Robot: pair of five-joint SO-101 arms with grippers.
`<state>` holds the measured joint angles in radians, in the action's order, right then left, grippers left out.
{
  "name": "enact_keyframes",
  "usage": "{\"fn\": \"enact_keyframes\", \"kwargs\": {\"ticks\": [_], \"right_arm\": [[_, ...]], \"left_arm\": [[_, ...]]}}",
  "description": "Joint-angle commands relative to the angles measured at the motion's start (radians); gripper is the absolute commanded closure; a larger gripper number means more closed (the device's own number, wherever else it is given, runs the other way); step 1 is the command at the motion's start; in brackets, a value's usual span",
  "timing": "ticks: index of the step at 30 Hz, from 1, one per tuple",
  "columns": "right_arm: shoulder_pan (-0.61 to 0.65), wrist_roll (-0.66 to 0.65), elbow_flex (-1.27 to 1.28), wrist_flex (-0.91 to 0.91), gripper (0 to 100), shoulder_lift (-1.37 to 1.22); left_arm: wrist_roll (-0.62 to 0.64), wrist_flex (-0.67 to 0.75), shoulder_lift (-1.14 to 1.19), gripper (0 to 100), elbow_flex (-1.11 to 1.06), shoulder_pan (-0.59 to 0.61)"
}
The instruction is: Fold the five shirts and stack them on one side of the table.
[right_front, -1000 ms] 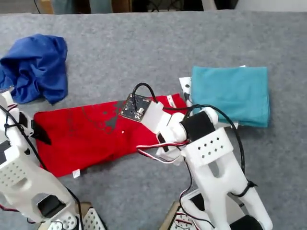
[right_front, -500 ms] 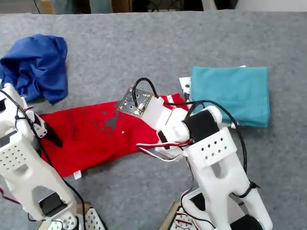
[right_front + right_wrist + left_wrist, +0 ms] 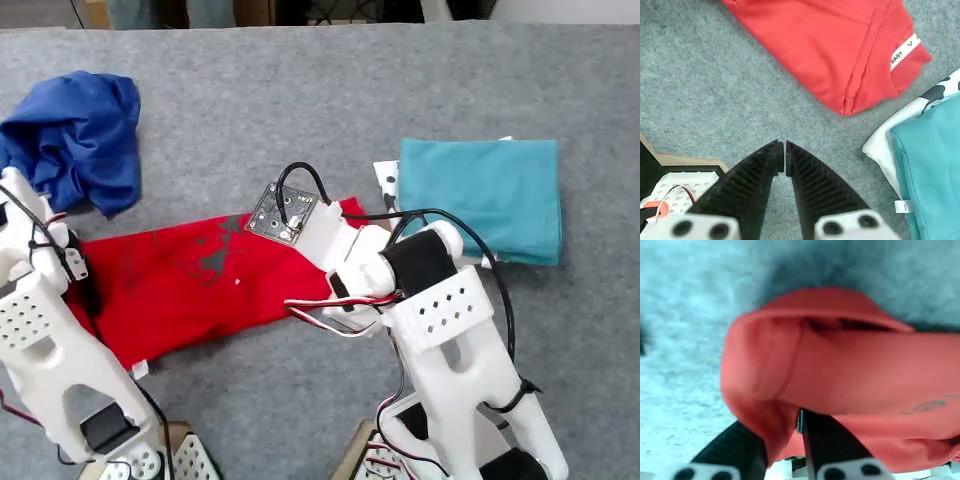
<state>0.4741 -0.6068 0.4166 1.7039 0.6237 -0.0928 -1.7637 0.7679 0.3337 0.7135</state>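
1. The left hand pinches one end of the red shirt.
2. The right hand, jaws together and empty, hangs just short of its collar, with the folded teal shirt beside.

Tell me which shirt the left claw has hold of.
The red shirt, spread mid-table, pinched in the left claw. The blue shirt lies crumpled apart; the teal shirt sits folded.

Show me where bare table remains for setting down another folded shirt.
Bare table lies between the blue shirt and the teal shirt, along the far edge, and nearer than the teal shirt. The red shirt and both arms crowd the middle and near side.
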Motion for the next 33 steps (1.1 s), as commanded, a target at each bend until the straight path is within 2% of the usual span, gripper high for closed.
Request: {"fn": "enact_keyframes", "kwargs": {"ticks": [1, 6, 12, 15, 21, 25, 33], "right_arm": [[0.005, 0.0, -0.05, -0.002, 98.4, -0.001], [0.003, -0.002, -0.05, -0.04, 98.4, -0.001], [0.003, 0.003, -0.05, -0.153, 98.4, -0.001], [-0.028, 0.003, -0.053, -0.216, 98.4, -0.004], [-0.219, 0.005, -0.225, -0.282, 98.3, -0.068], [-0.287, 0.005, -0.375, -0.258, 98.3, -0.156], [-0.485, -0.003, -0.495, -0.276, 98.3, -0.236]], "left_arm": [[-0.052, 0.002, -0.083, 97, 0.073, 0.111], [-0.157, 0.002, -0.255, 97, 0.068, 0.196], [-0.164, 0.003, -0.4, 97, 0.059, 0.225], [-0.166, 0.003, -0.451, 97, -0.015, 0.153], [-0.146, 0.003, -0.505, 97, -0.248, -0.038], [-0.014, 0.003, -0.548, 97, -0.271, -0.168], [0.074, 0.003, -0.704, 97, -0.274, -0.438]]}}
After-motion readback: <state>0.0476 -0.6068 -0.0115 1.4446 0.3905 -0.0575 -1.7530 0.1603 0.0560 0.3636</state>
